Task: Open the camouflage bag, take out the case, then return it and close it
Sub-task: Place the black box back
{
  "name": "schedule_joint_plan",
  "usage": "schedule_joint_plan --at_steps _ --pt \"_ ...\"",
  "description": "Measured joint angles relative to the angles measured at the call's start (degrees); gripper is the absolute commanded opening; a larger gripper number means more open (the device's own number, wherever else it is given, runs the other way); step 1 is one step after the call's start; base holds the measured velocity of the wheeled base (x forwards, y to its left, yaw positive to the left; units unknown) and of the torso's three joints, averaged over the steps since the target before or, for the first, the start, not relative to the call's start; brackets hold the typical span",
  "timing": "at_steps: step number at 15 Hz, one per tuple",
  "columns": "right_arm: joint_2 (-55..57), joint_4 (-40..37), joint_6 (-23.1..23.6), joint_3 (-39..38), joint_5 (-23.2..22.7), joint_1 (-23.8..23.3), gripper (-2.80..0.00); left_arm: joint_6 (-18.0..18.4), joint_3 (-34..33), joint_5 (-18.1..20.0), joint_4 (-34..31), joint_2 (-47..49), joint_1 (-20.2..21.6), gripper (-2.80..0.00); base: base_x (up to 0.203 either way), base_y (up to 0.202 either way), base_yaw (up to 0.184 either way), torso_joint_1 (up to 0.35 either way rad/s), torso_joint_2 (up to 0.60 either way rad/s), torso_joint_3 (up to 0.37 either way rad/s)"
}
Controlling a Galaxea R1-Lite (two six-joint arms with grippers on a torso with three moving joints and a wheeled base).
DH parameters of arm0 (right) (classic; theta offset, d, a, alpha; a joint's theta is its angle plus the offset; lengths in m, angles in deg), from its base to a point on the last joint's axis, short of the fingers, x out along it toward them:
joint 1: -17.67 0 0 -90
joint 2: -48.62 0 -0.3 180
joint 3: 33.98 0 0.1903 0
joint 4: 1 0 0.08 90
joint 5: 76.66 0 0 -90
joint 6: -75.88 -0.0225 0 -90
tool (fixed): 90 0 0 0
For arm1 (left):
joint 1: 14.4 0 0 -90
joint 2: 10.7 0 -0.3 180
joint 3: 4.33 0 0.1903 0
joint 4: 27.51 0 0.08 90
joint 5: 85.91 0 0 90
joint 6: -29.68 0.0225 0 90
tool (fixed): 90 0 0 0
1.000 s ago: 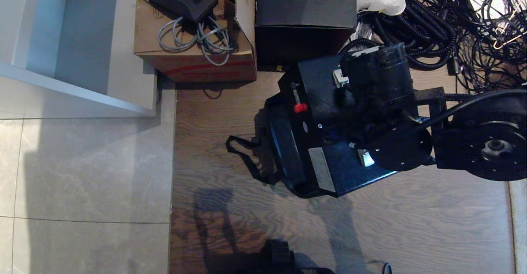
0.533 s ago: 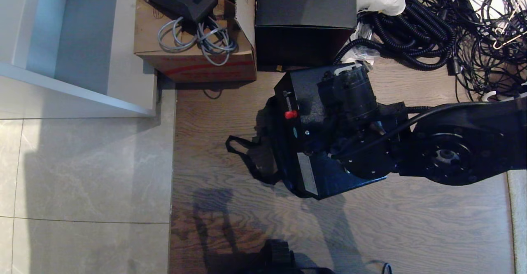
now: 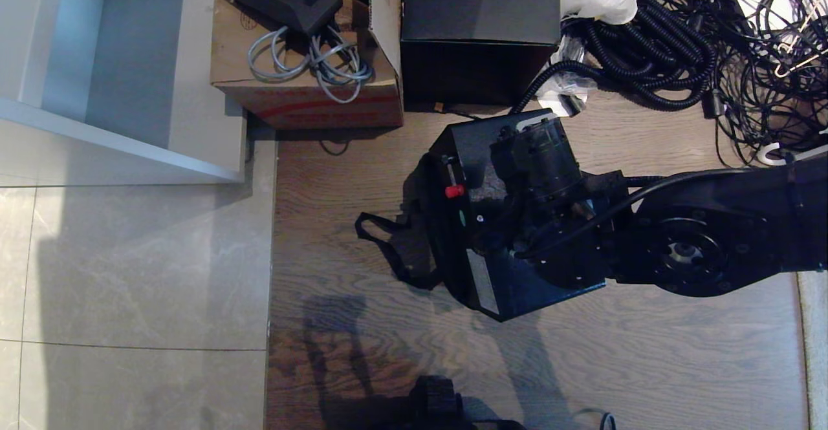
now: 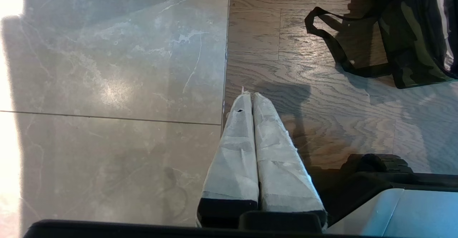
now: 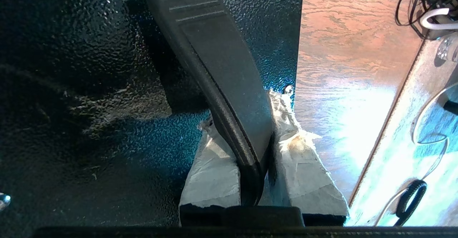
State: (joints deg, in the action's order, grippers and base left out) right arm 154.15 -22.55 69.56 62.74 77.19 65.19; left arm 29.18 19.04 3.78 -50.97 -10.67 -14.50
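Wood floor [image 3: 647, 365] ran under the work area, meeting pale tile [image 3: 129, 275] on the robot's left, with a white cabinet [image 3: 116, 81] at the far left corner. Along the far edge stood a cardboard box [image 3: 304, 94] carrying a black adapter and grey cable, a black cube box [image 3: 479, 22] with a spiral logo beside it, and a tangle of black cables [image 3: 679, 42] to the right.

Near the middle of the floor, the right arm reached in from the right, its wrist over the case [image 3: 479, 158]. The case showed a speckled black top, a small red knob on its left face and a pale label lower down. It hung tilted, one corner pointing toward the robot. The bag [image 4: 411, 44] lay just beyond the case's left side, mostly hidden by it in the head view, its black strap [image 3: 381, 242] looping out over the wood.

In the right wrist view the right gripper [image 5: 257, 148] had its jaws clenched on the case's handle [image 5: 214, 62], one taped finger on each side of the black bar, the speckled top directly beneath. Whether the case touched the floor or the bag could not be told.

The left gripper [image 4: 250, 98] hung parked over the seam between tile and wood, well apart from the bag, its taped jaws pressed together with nothing between them.
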Motion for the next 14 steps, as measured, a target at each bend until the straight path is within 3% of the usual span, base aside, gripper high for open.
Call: schedule_joint_plan --at_steps 14 --pt "5.3 -1.1 -1.0 1.9 0.0 0.0 -2.80 0.0 0.0 0.0 0.0 0.0 0.0 -2.80 0.000 0.000 0.000 0.000 0.00 0.000"
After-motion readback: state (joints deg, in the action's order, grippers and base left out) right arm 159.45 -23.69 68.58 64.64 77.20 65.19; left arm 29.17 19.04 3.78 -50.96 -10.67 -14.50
